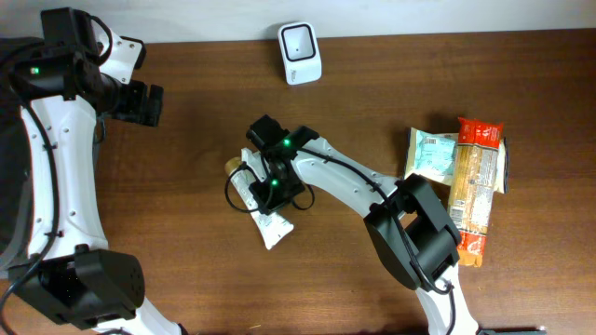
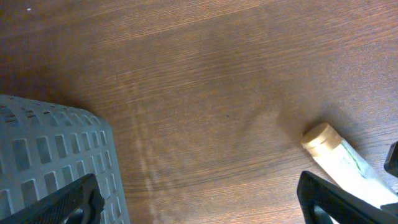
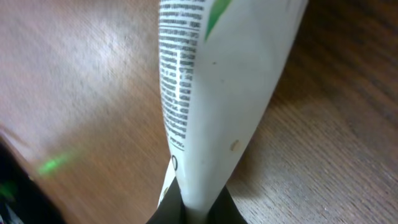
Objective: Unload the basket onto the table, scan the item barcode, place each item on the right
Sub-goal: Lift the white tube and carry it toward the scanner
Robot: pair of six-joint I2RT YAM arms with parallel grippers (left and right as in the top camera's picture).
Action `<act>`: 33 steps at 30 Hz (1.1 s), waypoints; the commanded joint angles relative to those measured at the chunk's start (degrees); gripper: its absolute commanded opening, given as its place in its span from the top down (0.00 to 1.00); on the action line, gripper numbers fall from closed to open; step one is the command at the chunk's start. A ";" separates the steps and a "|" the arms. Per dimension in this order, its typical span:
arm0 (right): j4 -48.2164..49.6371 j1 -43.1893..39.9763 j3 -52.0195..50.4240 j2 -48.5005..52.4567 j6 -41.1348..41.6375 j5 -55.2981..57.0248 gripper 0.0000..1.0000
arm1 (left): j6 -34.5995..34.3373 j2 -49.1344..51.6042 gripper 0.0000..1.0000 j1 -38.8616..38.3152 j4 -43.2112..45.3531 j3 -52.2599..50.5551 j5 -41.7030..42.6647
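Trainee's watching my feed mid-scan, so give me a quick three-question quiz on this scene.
1. True or false: the right claw is shut on the white tube.
2. Where does the scanner sit in the overhead view? A top middle; B bottom left; C far right edge.
3. Fill in: the left claw is ___.
Key: 1 true; 2 A; 3 open.
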 commanded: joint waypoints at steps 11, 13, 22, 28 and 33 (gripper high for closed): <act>1.29 -5.16 0.52 4.59 -7.02 -12.20 0.43 | 0.90 -0.92 0.01 0.37 0.07 0.37 0.59; 1.60 -5.22 0.52 5.70 -6.58 -14.14 0.43 | 0.90 -0.92 0.01 0.35 0.07 0.37 0.59; 1.81 -5.16 0.31 6.54 -0.72 -14.60 0.87 | 0.90 -0.92 0.01 0.35 0.07 0.37 0.59; 1.86 -6.71 0.96 5.18 -1.03 -20.72 0.96 | 0.90 -0.92 0.01 0.35 0.07 0.37 0.59; 1.03 -12.24 1.55 -6.29 -3.85 -25.77 0.96 | 0.90 -0.92 0.01 0.37 0.07 0.37 0.59</act>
